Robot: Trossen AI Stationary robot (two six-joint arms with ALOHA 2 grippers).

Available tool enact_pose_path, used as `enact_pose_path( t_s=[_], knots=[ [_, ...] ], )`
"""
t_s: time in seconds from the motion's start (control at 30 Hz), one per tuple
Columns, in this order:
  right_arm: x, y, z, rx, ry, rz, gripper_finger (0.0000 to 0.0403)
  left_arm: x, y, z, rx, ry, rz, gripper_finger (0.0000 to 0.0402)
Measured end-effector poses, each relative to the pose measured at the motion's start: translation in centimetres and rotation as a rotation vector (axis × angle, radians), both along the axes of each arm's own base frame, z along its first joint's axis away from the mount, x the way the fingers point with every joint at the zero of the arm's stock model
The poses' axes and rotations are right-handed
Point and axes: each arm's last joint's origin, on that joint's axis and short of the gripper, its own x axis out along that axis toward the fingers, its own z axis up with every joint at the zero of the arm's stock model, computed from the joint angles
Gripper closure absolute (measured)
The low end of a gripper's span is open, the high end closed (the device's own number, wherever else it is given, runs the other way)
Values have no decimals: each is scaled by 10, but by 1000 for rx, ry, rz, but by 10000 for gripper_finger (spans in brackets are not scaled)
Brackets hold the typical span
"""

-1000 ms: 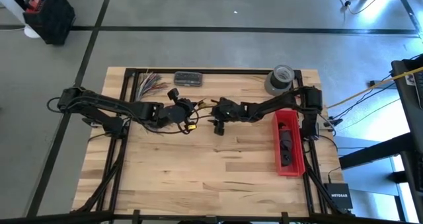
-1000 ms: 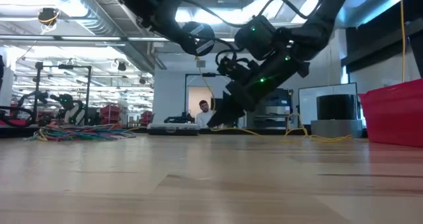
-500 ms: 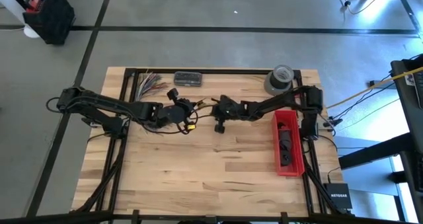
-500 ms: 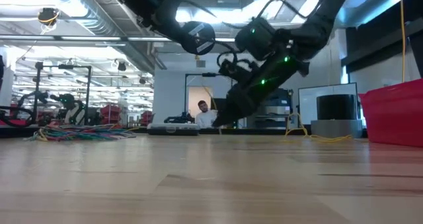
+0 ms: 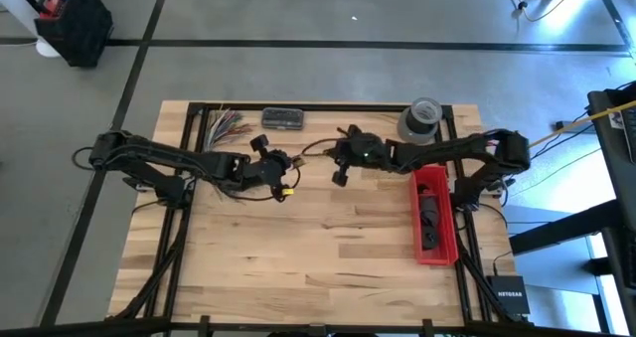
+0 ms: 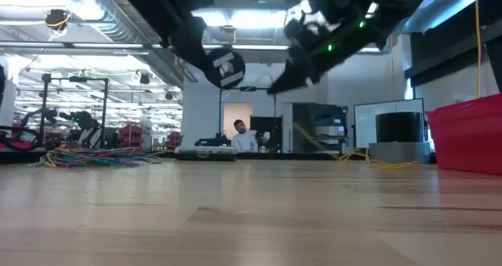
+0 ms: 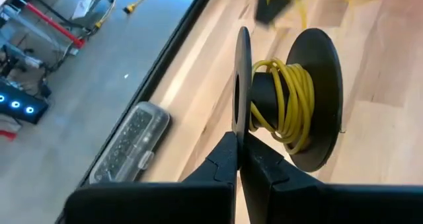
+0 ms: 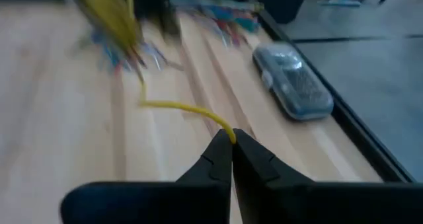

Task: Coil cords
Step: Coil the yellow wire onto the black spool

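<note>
High view puts your two arms meeting over the back half of the table (image 5: pixel 298 277). Your right gripper (image 8: pixel 231 139) has its fingers pressed together on the end of a yellow cord (image 8: pixel 182 108), pinched at the very tips. In the low view that gripper (image 6: pixel 276 85) hangs well above the wood, and a faint yellow line seems to slope down from it toward the table, though it is hard to make out there.

Your left gripper (image 7: pixel 239 148) is clamped on the thin rim of a black spool (image 7: pixel 310 98), with several turns of the yellow cord wound on the hub between its two discs. From above, the spool (image 5: pixel 281 175) sits just left of the table's middle, and the cord (image 5: pixel 313 146) runs from it toward your right gripper (image 5: pixel 341 168).

A clear plastic case (image 5: pixel 282 118) and a bundle of coloured wires (image 5: pixel 225 126) lie by the back edge. A tape roll (image 5: pixel 421 118) stands at the back right, near a red bin (image 5: pixel 433 218).
</note>
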Motion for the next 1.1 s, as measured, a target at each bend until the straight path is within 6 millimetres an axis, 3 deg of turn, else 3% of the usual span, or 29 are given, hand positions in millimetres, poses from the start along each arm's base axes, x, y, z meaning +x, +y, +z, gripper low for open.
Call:
enact_pose_path(
  t_s=[0.2,0.57,0.83,1.1],
  knots=[
    [-6,0,21,23,-95,8,399,13,11,-15,-51,33,-41,402],
    [-6,-6,22,126,-148,9,399,19,21,-19,-72,18,-23,402],
    [-20,-28,7,255,-20,-155,399,19,53,-36,-72,-21,274,402],
    [-13,-32,13,416,-144,38,398,30,66,-45,-37,-67,322,402]
  ],
)
